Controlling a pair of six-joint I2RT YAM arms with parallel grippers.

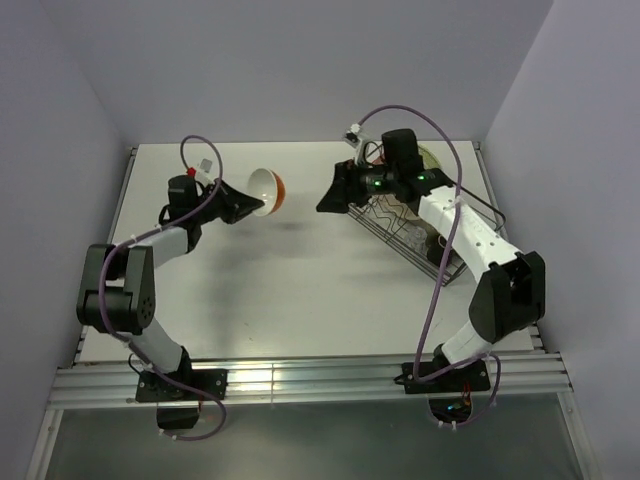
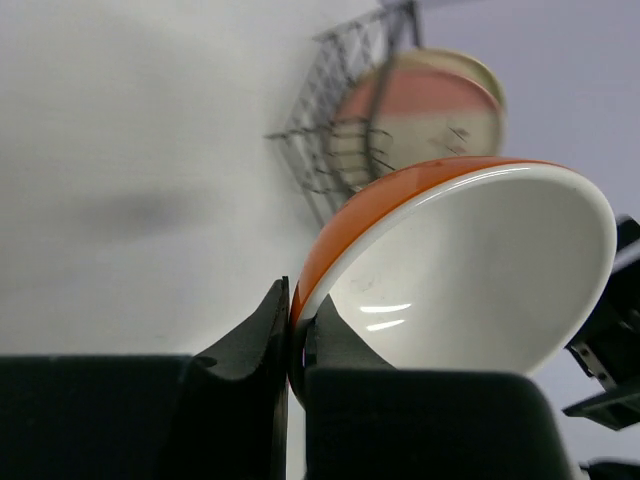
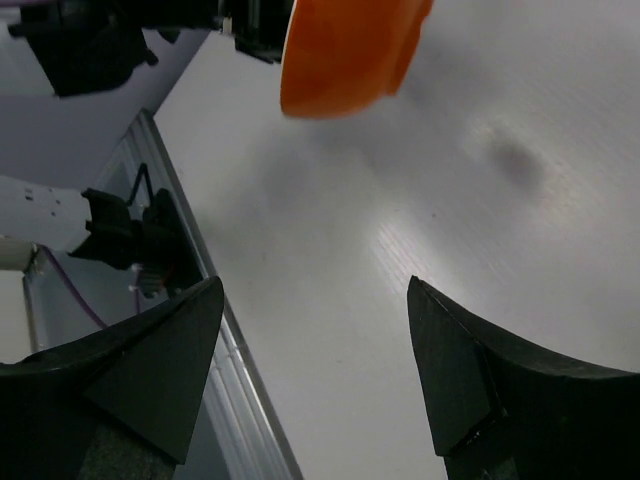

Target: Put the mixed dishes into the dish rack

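My left gripper [image 2: 295, 312] pinches the orange bowl [image 2: 470, 270] by its rim and holds it on edge above the table [image 1: 300, 280]. The white inside faces near-left and the orange base faces the dish rack [image 1: 410, 225], with bare tabletop between them. My right gripper [image 3: 315, 295] hangs spread and empty beside the rack's left end.

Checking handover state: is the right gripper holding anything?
No, the right gripper is wide open, with nothing but white table showing in its gap.

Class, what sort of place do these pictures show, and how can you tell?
Probably a robotics test cell, not a kitchen: bare white table, plain walls, two bolted arms, a dish rack, the left pincer holding an orange bowl.
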